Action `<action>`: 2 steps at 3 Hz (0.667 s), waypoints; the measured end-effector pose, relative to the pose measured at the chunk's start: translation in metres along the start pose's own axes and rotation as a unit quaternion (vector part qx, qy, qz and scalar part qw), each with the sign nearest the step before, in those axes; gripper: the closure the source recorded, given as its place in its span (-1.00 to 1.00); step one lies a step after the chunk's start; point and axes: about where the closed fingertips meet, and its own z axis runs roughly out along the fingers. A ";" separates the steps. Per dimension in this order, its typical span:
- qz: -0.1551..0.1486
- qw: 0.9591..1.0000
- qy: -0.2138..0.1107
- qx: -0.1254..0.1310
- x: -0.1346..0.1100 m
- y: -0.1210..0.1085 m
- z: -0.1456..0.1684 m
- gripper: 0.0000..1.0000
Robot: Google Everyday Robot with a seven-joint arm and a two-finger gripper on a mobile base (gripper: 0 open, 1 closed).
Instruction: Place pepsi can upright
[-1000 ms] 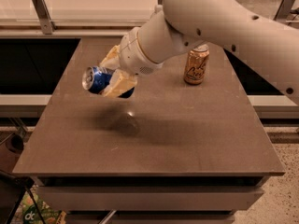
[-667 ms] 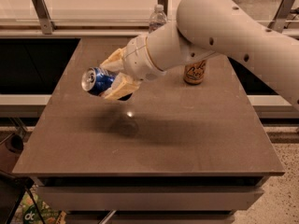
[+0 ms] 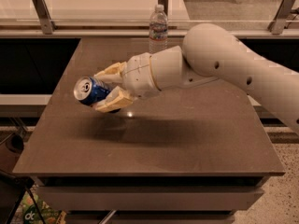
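The pepsi can [image 3: 89,91] is a small blue can with a silver end facing left. It lies on its side in the air, held above the left half of the dark table [image 3: 154,148]. My gripper [image 3: 110,88] is shut on the can, one tan finger [image 3: 110,72] above it and one below. The white arm reaches in from the right and crosses the middle of the table. The arm's shadow lies on the table under the can.
A clear plastic water bottle [image 3: 158,30] stands upright at the table's back edge, behind the arm. A glass railing with metal posts [image 3: 41,12] runs behind the table. The gold can is hidden behind the arm.
The arm has swung lower and across the table, now hiding the gold can and exposing the water bottle. The held can has stayed at the left, tilted on its side.
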 end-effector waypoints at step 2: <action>0.031 0.998 -0.057 -0.007 -0.006 0.014 0.001 1.00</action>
